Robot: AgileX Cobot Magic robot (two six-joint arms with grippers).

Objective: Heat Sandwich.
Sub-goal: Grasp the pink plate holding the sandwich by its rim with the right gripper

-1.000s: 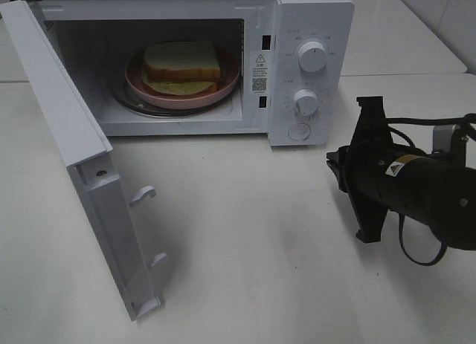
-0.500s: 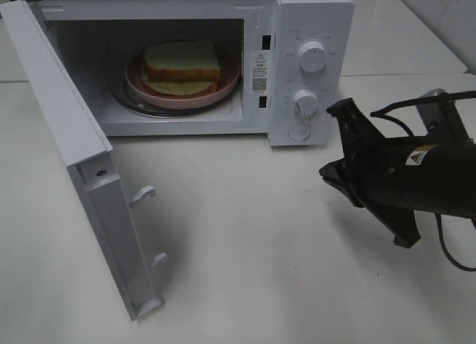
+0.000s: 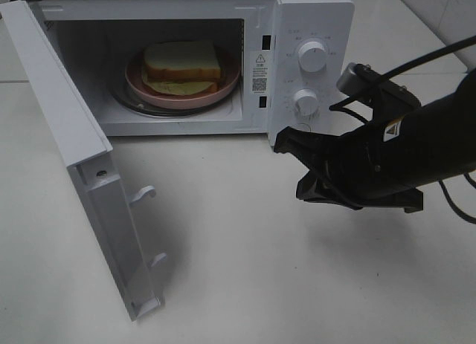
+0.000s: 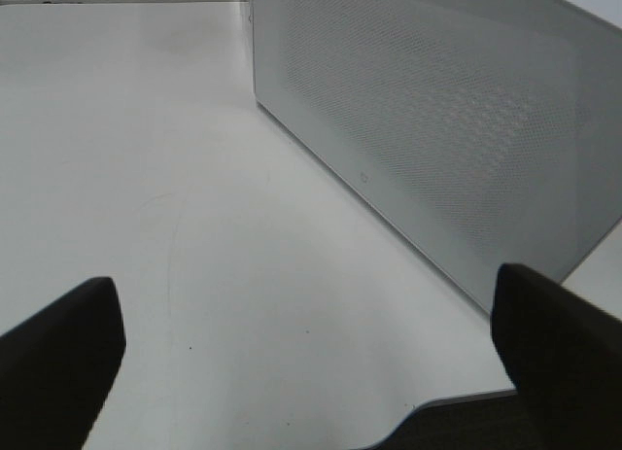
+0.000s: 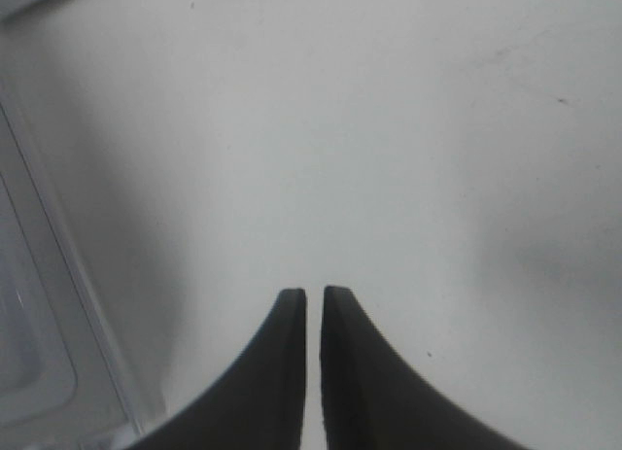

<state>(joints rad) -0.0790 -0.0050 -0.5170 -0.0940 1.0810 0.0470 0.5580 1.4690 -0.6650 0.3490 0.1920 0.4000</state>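
The sandwich (image 3: 182,65), white bread with orange and pale yellow layers, lies on a round pink plate (image 3: 227,84) inside the open white microwave (image 3: 312,17). My right gripper (image 3: 285,143) hovers over the table just in front of the microwave's control panel, pointing left. The right wrist view shows this gripper (image 5: 313,304) shut, holding nothing, with bare table below it. In the left wrist view my left gripper (image 4: 311,358) is wide open and empty beside the microwave's perforated side wall (image 4: 437,129). It does not show in the high view.
The microwave door (image 3: 82,158) stands swung out toward the front left, its latch hooks (image 3: 143,195) facing the table's middle, and its edge (image 5: 39,353) shows in the right wrist view. Two knobs (image 3: 312,56) sit on the panel. White table (image 3: 238,284) lies in front.
My right arm has swung left and turned, going from the right edge of the table to just in front of the control panel. The sandwich and the door have not moved.
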